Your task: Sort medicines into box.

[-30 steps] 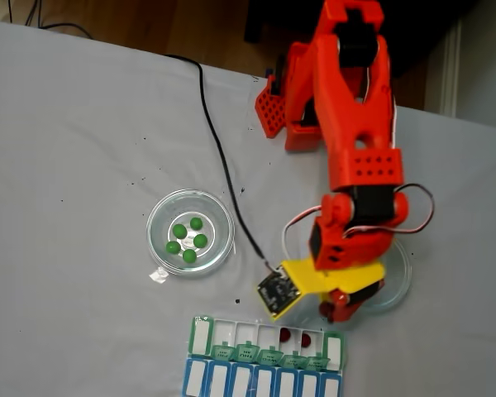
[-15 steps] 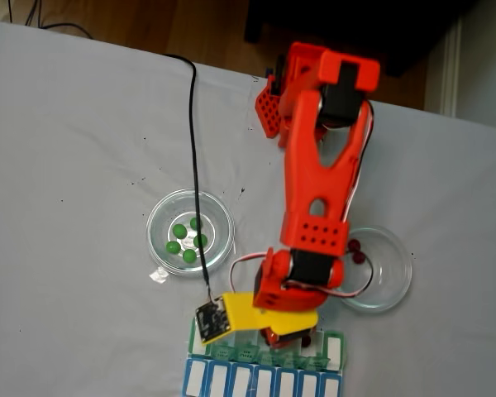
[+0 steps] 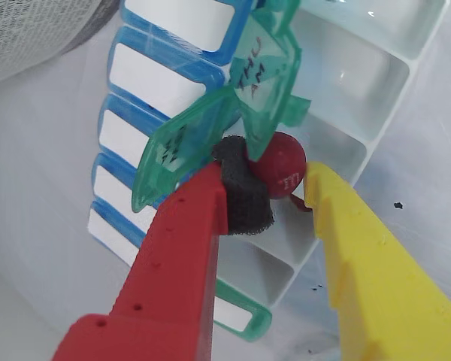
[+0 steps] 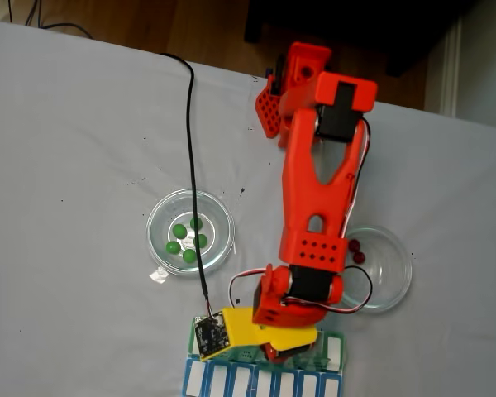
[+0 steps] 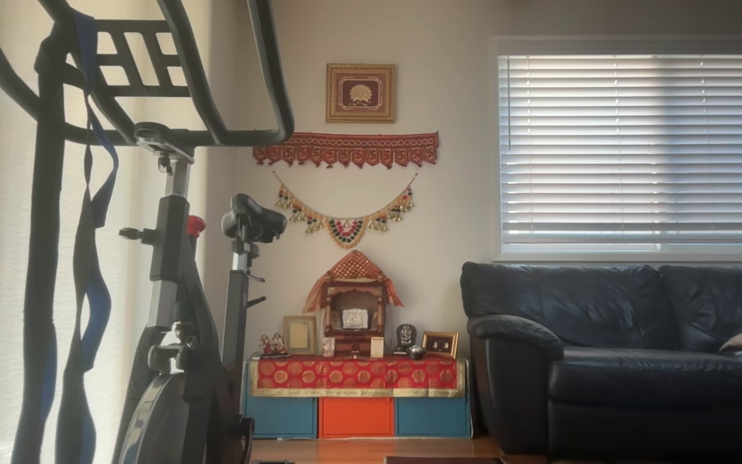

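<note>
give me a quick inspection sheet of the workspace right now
surface: grey table, small dark specks
job's things: red pill between the gripper's fingers over the pill organizer; five green pills in the left glass dish; two red pills in the right glass dish
clutter: small clear scrap by the left dish
grippers: gripper shut on the red pill
cables: black cable across the table
surroundings: exercise bike, sofa
</note>
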Controlling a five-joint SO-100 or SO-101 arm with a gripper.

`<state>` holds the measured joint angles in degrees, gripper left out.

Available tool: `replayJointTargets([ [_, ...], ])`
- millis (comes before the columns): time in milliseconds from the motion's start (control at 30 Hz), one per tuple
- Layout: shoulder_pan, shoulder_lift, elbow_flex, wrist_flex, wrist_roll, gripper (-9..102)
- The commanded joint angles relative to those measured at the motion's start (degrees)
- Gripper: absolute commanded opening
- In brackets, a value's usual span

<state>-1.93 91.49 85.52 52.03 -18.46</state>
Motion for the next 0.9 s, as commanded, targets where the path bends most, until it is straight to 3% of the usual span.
replayJointTargets([
  [0,0.0,-0.1,-6.7,-0.1,0.0,1],
  [200,-1.0,-0.4,-5.2,-2.0,1.0,2],
  [467,-1.1,-2.5,-10.4,5.4,-0.3,11],
  [867,-1.7,-1.3,-10.9,9.2,-1.1,22],
])
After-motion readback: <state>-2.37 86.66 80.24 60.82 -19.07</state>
